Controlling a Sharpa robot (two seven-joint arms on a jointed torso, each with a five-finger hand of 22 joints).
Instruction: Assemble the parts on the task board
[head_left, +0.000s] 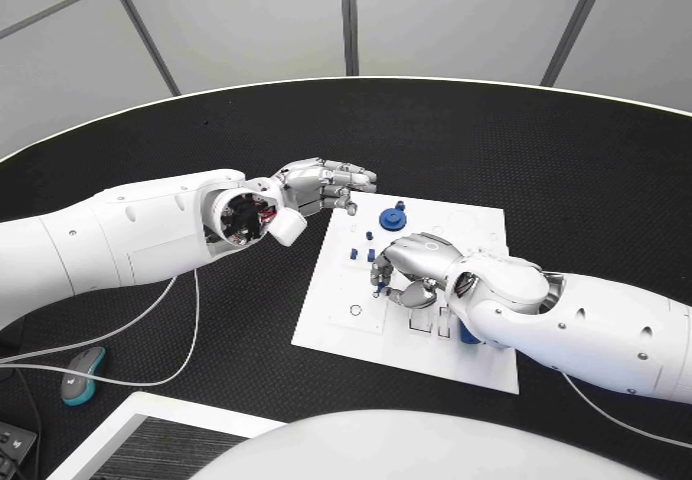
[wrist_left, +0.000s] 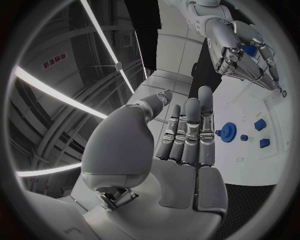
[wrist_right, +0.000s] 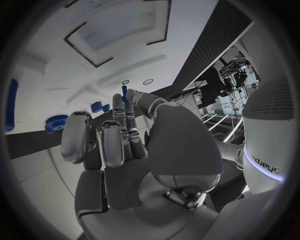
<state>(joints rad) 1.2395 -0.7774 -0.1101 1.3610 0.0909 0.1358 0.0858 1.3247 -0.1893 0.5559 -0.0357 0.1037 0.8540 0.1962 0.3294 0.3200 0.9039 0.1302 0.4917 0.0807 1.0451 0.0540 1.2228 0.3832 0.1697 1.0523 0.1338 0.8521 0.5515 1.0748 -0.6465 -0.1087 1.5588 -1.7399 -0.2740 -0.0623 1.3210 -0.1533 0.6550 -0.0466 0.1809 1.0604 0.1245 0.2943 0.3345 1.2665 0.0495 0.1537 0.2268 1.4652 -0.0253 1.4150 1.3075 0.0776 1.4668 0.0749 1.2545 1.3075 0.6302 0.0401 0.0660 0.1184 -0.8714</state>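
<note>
Right hand (head_left: 408, 268) is over the middle of the board (head_left: 335, 318), pinching a small blue part (wrist_right: 124, 93) at its fingertips. Left hand (head_left: 320, 186) hovers spread and empty off the board's far corner, near the gear (head_left: 392, 217). Advise lowering the part squarely, seating gently.

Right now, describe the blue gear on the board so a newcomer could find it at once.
Start at the white task board in the middle of the black table. Go to its far edge, just beyond the right robot hand. The blue gear is there: round and toothed with a raised hub, wider than the small blue blocks beside it.
</note>
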